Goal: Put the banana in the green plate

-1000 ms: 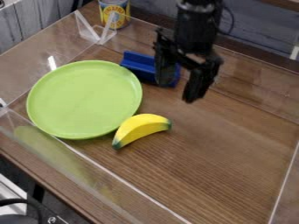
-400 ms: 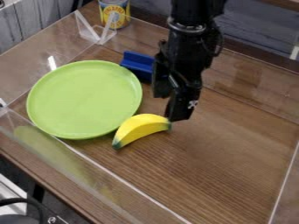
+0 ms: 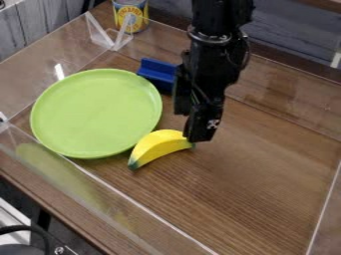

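The small yellow banana (image 3: 160, 147) lies on the wooden table just right of the green plate (image 3: 94, 112), its dark tip pointing right. My gripper (image 3: 193, 114) hangs straight down right above the banana's right end, open, with nothing between its black fingers (image 3: 204, 125). The lower fingertip stands close to the banana's tip; I cannot tell if it touches. The round lime-green plate has nothing on it.
A blue rectangular block (image 3: 162, 74) sits behind the gripper, partly hidden by it. A yellow can (image 3: 128, 15) stands at the back left. Clear acrylic walls (image 3: 80, 179) rim the table along the front and left.
The gripper has come forward and left, down toward the banana's right end, and rolled about its vertical line. The banana and plate have not moved.
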You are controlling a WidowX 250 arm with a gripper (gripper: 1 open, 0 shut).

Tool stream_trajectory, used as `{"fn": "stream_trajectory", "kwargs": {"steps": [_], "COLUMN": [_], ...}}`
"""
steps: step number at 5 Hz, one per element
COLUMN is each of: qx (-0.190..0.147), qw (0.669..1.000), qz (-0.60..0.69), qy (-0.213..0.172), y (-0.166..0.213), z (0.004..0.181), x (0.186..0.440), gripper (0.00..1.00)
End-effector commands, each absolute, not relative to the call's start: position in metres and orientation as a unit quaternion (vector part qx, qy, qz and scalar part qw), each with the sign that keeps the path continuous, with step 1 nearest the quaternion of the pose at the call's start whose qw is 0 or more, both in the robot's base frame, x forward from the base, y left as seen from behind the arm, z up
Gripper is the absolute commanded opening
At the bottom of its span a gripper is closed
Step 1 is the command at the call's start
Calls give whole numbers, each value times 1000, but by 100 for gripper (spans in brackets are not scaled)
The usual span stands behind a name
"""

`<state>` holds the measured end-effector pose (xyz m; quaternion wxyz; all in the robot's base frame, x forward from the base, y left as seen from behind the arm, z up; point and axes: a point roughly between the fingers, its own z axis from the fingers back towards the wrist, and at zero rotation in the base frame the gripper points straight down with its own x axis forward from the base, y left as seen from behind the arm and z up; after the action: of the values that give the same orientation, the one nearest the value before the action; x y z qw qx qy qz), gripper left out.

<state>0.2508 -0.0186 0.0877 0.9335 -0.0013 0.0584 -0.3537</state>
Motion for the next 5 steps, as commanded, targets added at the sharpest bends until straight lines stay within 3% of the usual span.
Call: {"fn": "stream_trajectory", "kwargs": {"steps": [1,3,5], "qx": [6,11,14], "qw": [937,932,920], "qz": [-349,-360,-391], "qy": [35,33,22], "y": [-13,-6,8], "z": [97,72,66], "x": [253,244,237], "gripper": [100,100,100]}}
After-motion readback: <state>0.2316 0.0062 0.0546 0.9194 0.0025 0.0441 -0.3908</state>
